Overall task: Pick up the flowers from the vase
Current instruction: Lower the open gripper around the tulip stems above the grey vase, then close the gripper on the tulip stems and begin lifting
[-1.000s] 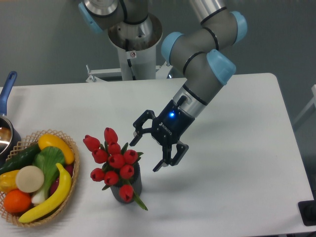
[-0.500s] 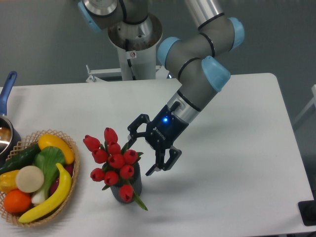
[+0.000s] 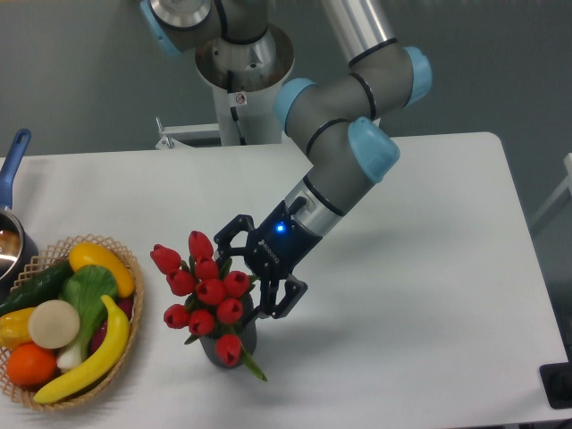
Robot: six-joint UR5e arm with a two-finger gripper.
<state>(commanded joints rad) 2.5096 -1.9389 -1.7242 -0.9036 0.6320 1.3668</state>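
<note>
The flowers (image 3: pixel 204 290), a bunch of red tulip buds with green leaves, stand in the dark grey vase (image 3: pixel 234 343) near the table's front left. My gripper (image 3: pixel 239 281) is open, its black fingers spread on the right side of the bunch. One finger reaches near the upper buds and the other sits by the vase's rim at the lower right. Whether the fingers touch the buds is unclear. Most of the vase is hidden behind the flowers.
A wicker basket (image 3: pixel 125 259) of fruit and vegetables sits at the front left, close to the flowers. A metal pot with a blue handle (image 3: pixel 12 165) shows at the left edge. The robot's base (image 3: pixel 241 71) stands behind the table.
The gripper has moved left and slightly down toward the flowers, staying open, and now reaches the bunch's right side. The flowers and vase have not moved.
</note>
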